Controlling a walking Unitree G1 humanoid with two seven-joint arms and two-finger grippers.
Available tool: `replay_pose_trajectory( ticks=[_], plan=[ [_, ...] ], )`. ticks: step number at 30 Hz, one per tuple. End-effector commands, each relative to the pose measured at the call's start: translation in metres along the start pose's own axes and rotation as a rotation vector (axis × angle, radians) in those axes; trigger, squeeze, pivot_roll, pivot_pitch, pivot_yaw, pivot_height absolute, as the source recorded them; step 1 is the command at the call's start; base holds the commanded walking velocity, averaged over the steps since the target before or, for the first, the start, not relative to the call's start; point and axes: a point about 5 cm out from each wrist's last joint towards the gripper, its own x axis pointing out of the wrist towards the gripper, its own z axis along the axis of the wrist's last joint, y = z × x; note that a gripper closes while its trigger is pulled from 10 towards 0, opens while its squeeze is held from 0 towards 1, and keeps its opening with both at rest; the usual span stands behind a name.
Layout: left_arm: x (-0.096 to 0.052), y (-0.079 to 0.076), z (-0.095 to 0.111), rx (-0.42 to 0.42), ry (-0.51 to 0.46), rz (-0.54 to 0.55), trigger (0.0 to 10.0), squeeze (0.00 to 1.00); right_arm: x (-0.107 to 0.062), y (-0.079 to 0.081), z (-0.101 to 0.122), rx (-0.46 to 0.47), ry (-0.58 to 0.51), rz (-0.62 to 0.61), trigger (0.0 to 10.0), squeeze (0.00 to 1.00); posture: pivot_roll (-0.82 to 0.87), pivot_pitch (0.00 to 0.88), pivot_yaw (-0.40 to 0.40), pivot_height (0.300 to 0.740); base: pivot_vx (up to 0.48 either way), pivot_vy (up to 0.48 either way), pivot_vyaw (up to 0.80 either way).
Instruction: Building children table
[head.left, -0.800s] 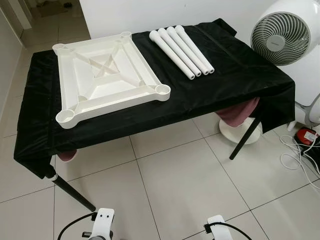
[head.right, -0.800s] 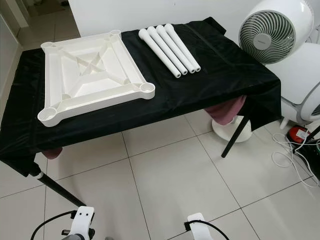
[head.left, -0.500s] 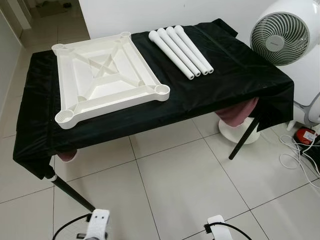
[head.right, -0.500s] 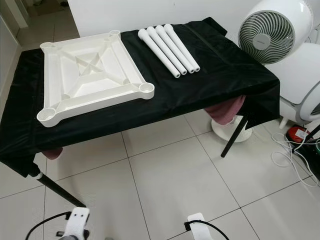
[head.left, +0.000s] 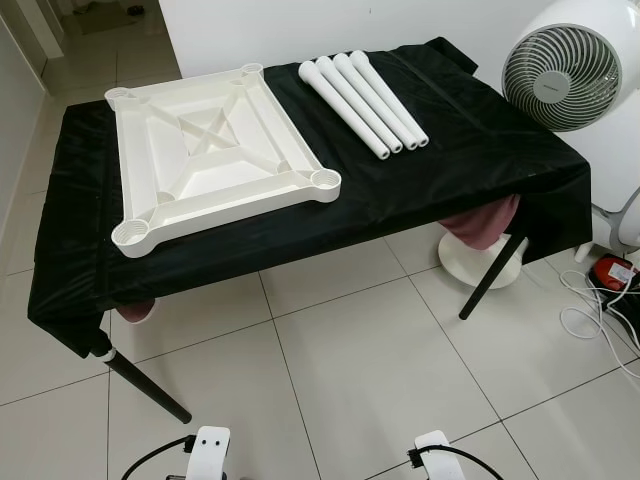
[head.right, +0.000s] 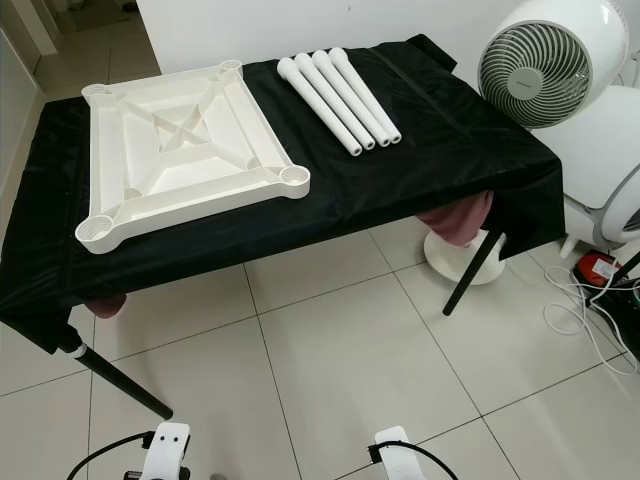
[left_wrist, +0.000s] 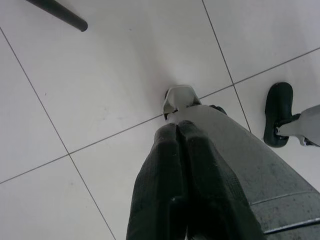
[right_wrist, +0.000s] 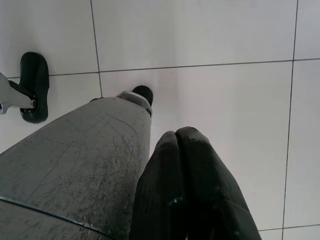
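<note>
Pale tiled floor (head.left: 360, 350), and on it a desk (head.left: 480, 150) draped in a black cloth that hangs over the edges, so only two thin black legs stick out underneath. Something pinkish (head.left: 482, 222) bulges from under the cloth on the robot's right side, can't tell what it is.

On the desk's left half lies the white tabletop (head.left: 215, 150), underside up, with ribs crossing in an X and a round socket at each corner. Just beside it, toward the right and further back, four white table legs (head.left: 362, 102) lie side by side, touching each other. None of them is plugged into a socket.

Off to the right stands a white fan (head.left: 558, 75), partly cut off by the frame edge, and white cables (head.left: 590, 310) trail on the floor near a small red-and-black thing.

Both arms hang low near the floor, well short of the desk. The left end effector (left_wrist: 179, 131) has its two black fingers pressed together, nothing in them. Same for the right end effector (right_wrist: 176, 137): closed and empty. A grey robot leg blocks a good chunk of each wrist view.
</note>
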Motion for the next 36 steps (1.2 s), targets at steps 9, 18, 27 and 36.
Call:
replay_pose_trajectory(
  ticks=[9, 18, 27, 36],
  plan=[
    [-0.001, 0.010, -0.003, 0.011, 0.036, 0.027, 10.0, 0.00, 0.002, 0.002, 0.007, 0.048, 0.003, -0.012, 10.0, 0.00, -0.07, 0.000, 0.093, 0.740, 0.000, 0.000, 0.00],
    [0.001, 0.007, 0.015, -0.078, -0.036, -0.038, 10.0, 1.00, 0.002, 0.000, 0.015, 0.079, -0.045, -0.006, 10.0, 0.96, -0.07, 0.000, 0.080, 0.740, 0.000, 0.000, 0.00],
    [0.001, 0.005, 0.022, -0.017, -0.079, -0.071, 10.0, 1.00, 0.002, -0.002, 0.026, 0.079, -0.121, 0.013, 10.0, 1.00, -0.06, 0.013, 0.074, 0.740, 0.000, 0.000, 0.00],
    [-0.001, 0.010, 0.034, 0.066, -0.160, -0.120, 10.0, 1.00, 0.002, -0.010, 0.045, 0.024, -0.215, 0.016, 10.0, 1.00, -0.07, 0.024, 0.081, 0.740, 0.000, 0.000, 0.00]
  ],
)
